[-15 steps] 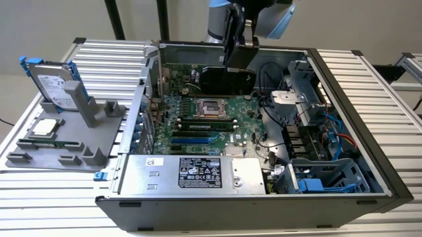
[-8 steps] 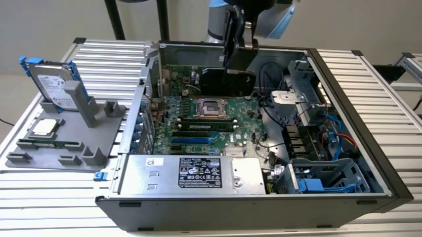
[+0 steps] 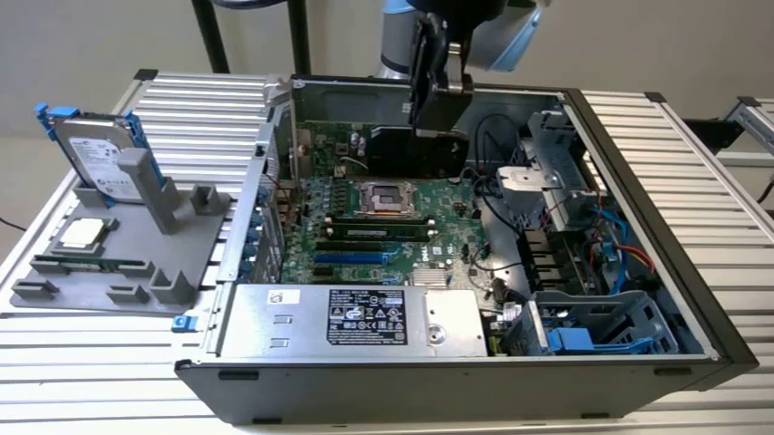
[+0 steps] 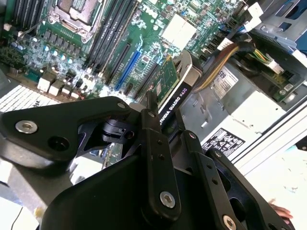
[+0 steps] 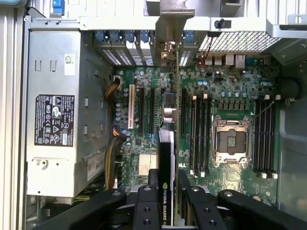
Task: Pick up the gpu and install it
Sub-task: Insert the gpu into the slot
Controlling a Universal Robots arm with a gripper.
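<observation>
Your hand [image 5: 168,201] is clenched on the gpu [image 5: 166,158], gripping its top edge so the card hangs on edge straight below the fingers [image 5: 146,208], above the open computer case [image 3: 677,272]. In both wrist views the card runs out from between the fingers toward the motherboard [image 5: 225,91], roughly in line with the slots [image 5: 130,108] and well clear of them.

The risk, as I judge it, is alignment: if the card is tilted or offset when it meets the board, its edge could strike the slot wall or nearby parts, or its metal bracket could catch the rear frame [image 5: 192,21]. The yellow cables [image 5: 109,158] beside the power supply [image 5: 57,115] lie close enough to snag.
</observation>
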